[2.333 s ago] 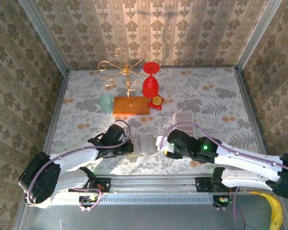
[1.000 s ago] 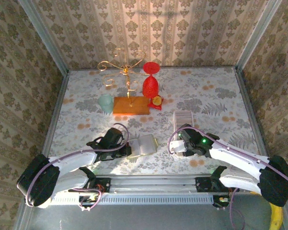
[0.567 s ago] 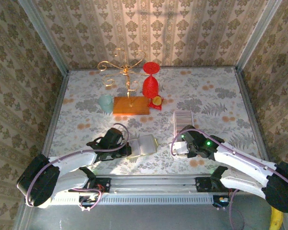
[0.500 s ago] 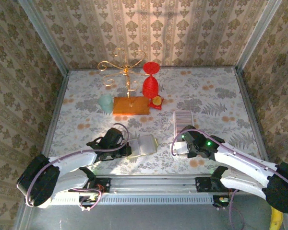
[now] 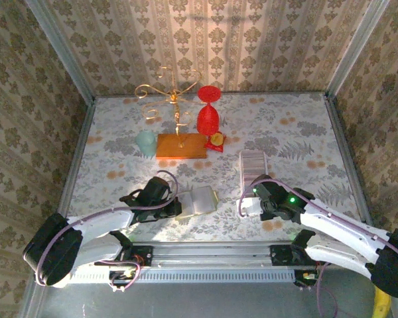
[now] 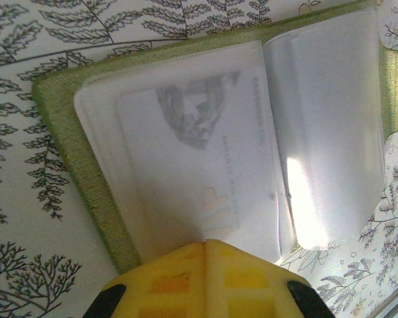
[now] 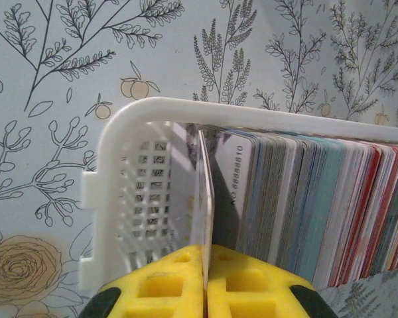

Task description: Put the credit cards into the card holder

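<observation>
The card holder (image 5: 199, 200) lies open near the table's front, with a green cover (image 6: 86, 192) and clear sleeves; a whitish card (image 6: 199, 165) sits inside one sleeve. My left gripper (image 6: 205, 242) is shut, its tips down on the holder's near edge (image 5: 183, 207). A white perforated tray (image 7: 119, 172) holds a row of upright credit cards (image 7: 305, 199); from above the tray (image 5: 253, 164) stands right of the holder. My right gripper (image 7: 205, 248) is shut on the first whitish card (image 7: 203, 192), seen edge-on at the tray's near end (image 5: 247, 205).
At the back stand a gold wire stand on an orange base (image 5: 180, 146), a red goblet (image 5: 208, 116) and a pale teal cup (image 5: 146, 142). Papered walls close the table on three sides. A banana (image 5: 383, 291) lies off the front right corner.
My right gripper's fingers have shut on the first card in the tray, and the arm has moved down and to the right. The left gripper and the holder have stayed put.
</observation>
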{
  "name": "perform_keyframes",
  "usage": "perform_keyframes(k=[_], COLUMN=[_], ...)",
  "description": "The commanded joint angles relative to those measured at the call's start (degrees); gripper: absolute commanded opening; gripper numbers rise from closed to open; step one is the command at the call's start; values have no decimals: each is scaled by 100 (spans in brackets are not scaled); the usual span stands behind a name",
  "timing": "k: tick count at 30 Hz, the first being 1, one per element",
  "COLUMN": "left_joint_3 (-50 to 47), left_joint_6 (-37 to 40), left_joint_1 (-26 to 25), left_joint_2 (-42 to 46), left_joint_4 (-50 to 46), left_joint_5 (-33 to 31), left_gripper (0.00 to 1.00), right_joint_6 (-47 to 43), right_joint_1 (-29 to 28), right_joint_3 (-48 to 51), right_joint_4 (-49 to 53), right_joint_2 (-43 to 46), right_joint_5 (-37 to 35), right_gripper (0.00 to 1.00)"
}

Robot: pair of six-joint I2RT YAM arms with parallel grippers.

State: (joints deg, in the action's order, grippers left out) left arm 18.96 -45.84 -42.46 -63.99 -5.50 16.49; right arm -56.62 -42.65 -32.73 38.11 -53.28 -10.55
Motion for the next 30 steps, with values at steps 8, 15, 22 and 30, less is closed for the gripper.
perform_keyframes(k=[8,15,22,30], left_joint_3=[28,90,123,229], left_joint_6=[-17,-30,-96,-15], left_joint_1=[-40,-28,-24,31], left_joint_2=[88,514,867,958], left_joint_4=[-245,-535,-821,-1252], left_joint_5=[-147,-197,-315,-603], left_gripper=[0,3,18,33], right_joint_6=[1339,4285,7513,9607], right_joint_1=[-118,-239,-443,-542], right_joint_3=[-1130,-1539,-1663,-2051], right_joint_4=[1136,-226,-1546,-1766], right_joint_2=[142,128,-768,-2160], right_joint_5=[900,1685,1728,2215], right_gripper=[0,0,0,0])
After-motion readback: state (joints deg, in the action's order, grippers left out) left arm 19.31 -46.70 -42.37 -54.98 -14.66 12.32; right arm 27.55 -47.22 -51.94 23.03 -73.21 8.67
